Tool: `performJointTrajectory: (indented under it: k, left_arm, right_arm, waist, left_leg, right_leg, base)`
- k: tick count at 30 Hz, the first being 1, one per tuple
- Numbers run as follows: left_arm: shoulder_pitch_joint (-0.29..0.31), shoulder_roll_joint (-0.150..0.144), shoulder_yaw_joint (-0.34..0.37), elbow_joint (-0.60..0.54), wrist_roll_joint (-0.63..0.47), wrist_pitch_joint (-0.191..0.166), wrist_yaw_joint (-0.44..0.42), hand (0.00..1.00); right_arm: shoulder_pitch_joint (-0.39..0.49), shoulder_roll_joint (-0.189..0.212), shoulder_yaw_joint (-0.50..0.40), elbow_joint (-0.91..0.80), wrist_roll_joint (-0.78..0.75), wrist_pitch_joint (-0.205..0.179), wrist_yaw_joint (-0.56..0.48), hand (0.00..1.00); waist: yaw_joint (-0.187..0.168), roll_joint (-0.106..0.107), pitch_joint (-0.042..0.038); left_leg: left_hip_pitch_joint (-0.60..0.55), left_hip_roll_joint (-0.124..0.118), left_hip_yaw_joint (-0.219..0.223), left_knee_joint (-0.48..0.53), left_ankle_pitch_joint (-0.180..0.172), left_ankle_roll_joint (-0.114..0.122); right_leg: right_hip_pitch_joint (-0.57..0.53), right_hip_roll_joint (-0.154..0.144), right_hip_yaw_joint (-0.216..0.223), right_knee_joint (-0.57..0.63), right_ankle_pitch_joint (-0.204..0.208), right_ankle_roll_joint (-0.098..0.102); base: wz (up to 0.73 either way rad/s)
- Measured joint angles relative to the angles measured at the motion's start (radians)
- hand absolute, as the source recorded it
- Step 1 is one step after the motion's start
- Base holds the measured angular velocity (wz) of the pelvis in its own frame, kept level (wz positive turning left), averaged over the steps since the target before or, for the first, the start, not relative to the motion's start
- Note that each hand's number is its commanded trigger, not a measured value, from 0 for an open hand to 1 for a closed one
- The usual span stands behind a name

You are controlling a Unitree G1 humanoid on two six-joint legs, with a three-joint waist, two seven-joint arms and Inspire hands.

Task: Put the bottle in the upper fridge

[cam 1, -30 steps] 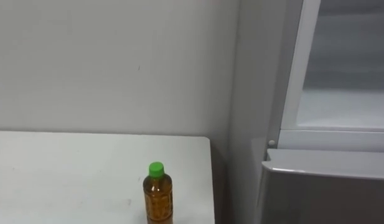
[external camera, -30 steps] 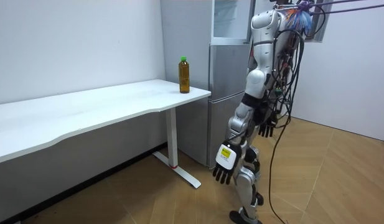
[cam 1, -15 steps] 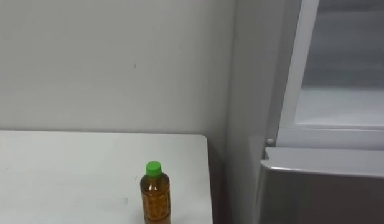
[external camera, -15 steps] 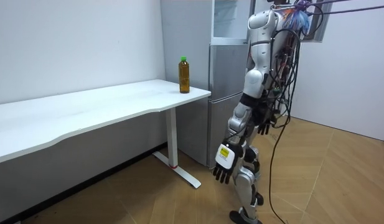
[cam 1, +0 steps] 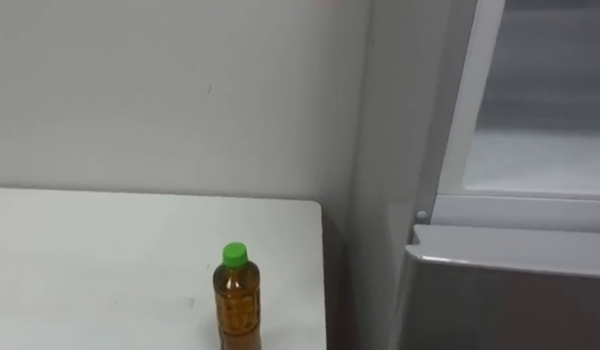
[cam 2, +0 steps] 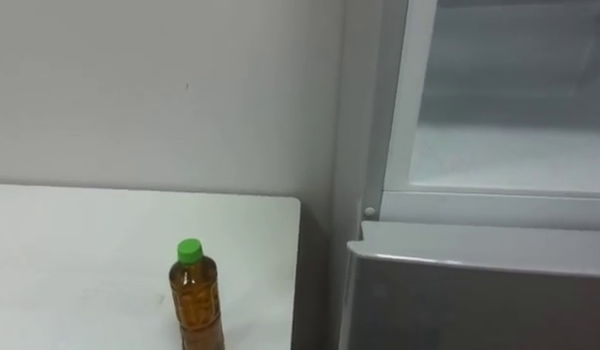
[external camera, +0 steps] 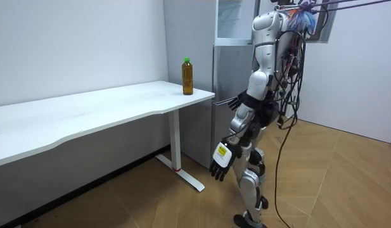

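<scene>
Standing upright near the corner of the surface [cam 1: 86, 253], the bottle [cam 1: 234, 297] was near the fridge [cam 1: 504, 292], whose upper compartment [cam 1: 538, 107] was open. The left hand [external camera: 220, 166] hung low and the right hand [external camera: 236, 101] was at waist height, both empty, fingers relaxed.

Bottle [cam 1: 235, 309]: clear glossy plastic is showing amber contents, under a matt green plastic cap [cam 1: 234, 255]. Table [cam 1: 86, 253]: the white top is looking smooth and matt, like the painted wall [cam 1: 134, 97] behind. Fridge door [cam 1: 504, 306] is showing a satin grey, metal-like skin, the upper compartment [cam 1: 543, 160] is looking smooth white, and the floor [external camera: 322, 183] is showing lightly glossy wood.
</scene>
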Motion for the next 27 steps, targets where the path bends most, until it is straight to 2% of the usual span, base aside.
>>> performJointTrajectory:
  k: [3,6,8,12,15,17,20,24,27]
  left_arm:
    - [-0.003,0.003,-0.018,0.0,0.0,-0.012,-0.001,0.0]
    - [-0.003,0.004,-0.016,0.001,0.001,-0.024,-0.003,0.0]
    - [-0.002,0.003,-0.016,0.004,0.0,-0.032,-0.002,0.0]
    - [-0.004,0.002,-0.018,0.012,0.0,-0.033,0.007,0.0]
    - [-0.003,0.002,-0.017,0.01,0.0,-0.033,0.01,0.0]
    - [0.002,0.003,-0.017,0.012,0.0,-0.035,0.01,0.0]
    - [0.001,0.005,-0.017,0.012,0.0,-0.038,0.011,0.0]
    - [-0.001,0.005,-0.017,0.013,0.0,-0.041,0.01,0.0]
    - [0.002,0.005,-0.017,0.012,0.001,-0.044,0.011,0.0]
  right_arm:
    - [-0.003,-0.006,0.013,-0.024,0.015,0.005,0.005,0.0]
    - [-0.002,-0.014,0.02,-0.078,0.015,0.041,0.014,0.0]
    - [-0.001,-0.022,0.02,-0.128,0.014,0.051,0.03,0.0]
    - [-0.001,-0.057,0.024,-0.185,0.014,0.075,0.053,0.0]
    - [-0.001,-0.087,0.024,-0.244,0.014,0.114,0.072,0.0]
    - [-0.001,-0.133,0.023,-0.324,0.018,0.129,0.097,0.0]
    - [-0.003,-0.172,0.021,-0.393,0.045,0.131,0.135,0.0]
    - [-0.006,-0.179,0.008,-0.444,0.066,0.131,0.187,0.0]
    - [-0.066,-0.17,-0.026,-0.57,0.2,0.117,0.217,0.0]
  waist:
    - [0.006,-0.003,-0.0015]
    - [0.025,0.001,0.0006]
    - [0.028,0.004,0.0041]
    - [0.037,0.002,0.0051]
    - [0.057,0.001,0.0096]
    - [0.061,0.0,0.013]
    - [0.069,-0.009,0.0132]
    - [0.078,-0.015,0.0112]
    - [0.08,-0.011,0.0093]
  left_leg:
    - [-0.004,-0.001,0.005,0.0,0.0,0.0]
    - [-0.005,-0.001,0.023,-0.001,0.0,0.0]
    - [-0.009,0.0,0.025,0.0,0.0,0.0]
    - [-0.015,-0.002,0.025,-0.001,0.0,0.0]
    - [-0.008,-0.002,0.028,-0.008,0.0,0.0]
    - [-0.011,-0.003,0.029,-0.011,0.001,-0.001]
    - [-0.02,-0.001,0.029,-0.007,0.003,-0.004]
    - [-0.021,0.003,0.025,0.001,0.005,-0.008]
    - [-0.019,0.005,0.029,0.001,0.005,-0.008]
  right_leg:
    - [-0.009,0.002,0.006,0.007,0.001,-0.001]
    - [-0.019,0.009,0.029,0.02,0.003,-0.002]
    - [-0.021,0.009,0.032,0.021,0.006,-0.003]
    - [-0.03,0.011,0.033,0.03,0.009,-0.003]
    - [-0.031,0.012,0.042,0.038,0.01,-0.004]
    - [-0.036,0.011,0.043,0.039,0.013,-0.006]
    - [-0.046,0.009,0.042,0.043,0.014,-0.009]
    - [-0.044,0.009,0.034,0.037,0.016,-0.013]
    - [-0.044,0.012,0.034,0.031,0.019,-0.015]
  base:
    - [-0.06]
    - [-0.19]
    - [-0.1]
    - [-0.01]
    - [-0.09]
    - [-0.03]
    - [0.0]
    - [0.01]
    - [0.0]
